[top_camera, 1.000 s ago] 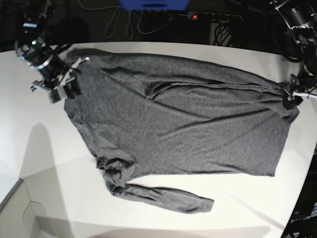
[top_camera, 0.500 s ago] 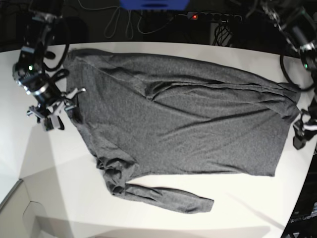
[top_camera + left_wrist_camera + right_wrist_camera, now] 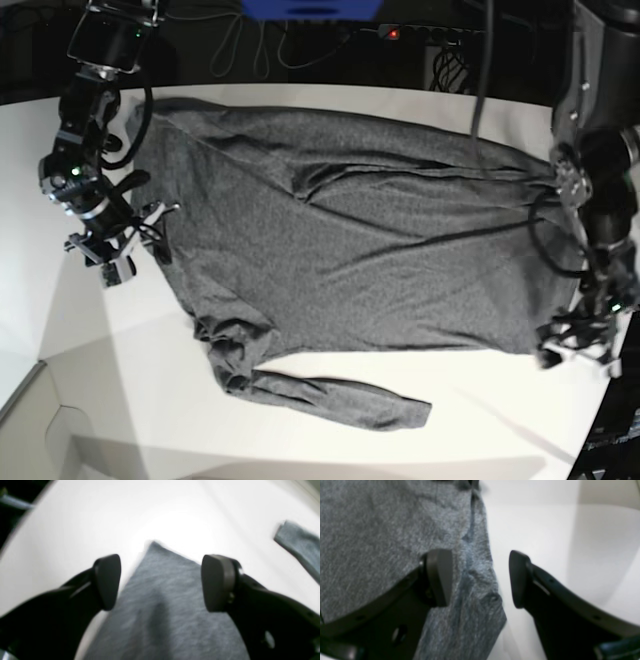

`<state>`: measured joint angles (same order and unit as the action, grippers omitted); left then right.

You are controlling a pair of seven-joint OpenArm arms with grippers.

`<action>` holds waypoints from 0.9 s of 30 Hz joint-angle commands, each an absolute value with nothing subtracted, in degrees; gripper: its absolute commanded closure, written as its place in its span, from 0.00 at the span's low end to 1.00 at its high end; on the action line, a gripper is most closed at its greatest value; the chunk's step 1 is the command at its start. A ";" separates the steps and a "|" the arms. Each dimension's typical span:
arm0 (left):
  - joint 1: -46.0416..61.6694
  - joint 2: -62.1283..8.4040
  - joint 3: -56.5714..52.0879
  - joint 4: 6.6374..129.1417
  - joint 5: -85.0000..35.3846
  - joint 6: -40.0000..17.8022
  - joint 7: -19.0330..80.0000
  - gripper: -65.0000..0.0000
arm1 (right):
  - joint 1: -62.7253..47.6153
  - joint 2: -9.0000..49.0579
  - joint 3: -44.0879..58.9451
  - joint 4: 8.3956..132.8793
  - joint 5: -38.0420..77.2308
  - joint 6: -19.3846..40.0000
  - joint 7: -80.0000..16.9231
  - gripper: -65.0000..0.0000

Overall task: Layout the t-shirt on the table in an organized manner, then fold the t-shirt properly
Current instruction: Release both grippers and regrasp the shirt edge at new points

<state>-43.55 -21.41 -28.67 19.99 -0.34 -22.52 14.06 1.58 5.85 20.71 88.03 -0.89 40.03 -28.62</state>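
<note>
Lying flat, the t-shirt (image 3: 360, 230) spans both edges; left gripper (image 3: 160, 582) and right gripper (image 3: 480, 577) gape wide above.

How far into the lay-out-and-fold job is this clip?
Done: the t-shirt lies mostly spread on the table, though creased, one sleeve bunched. In hand: nothing; the left hand and right hand are open at opposite edges. Left: smoothing and every fold.
</note>
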 commanded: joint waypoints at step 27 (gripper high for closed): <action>-27.30 -25.98 -25.10 34.86 -19.65 -22.90 19.47 0.26 | -5.32 3.38 15.52 88.48 -0.04 40.00 -26.86 0.44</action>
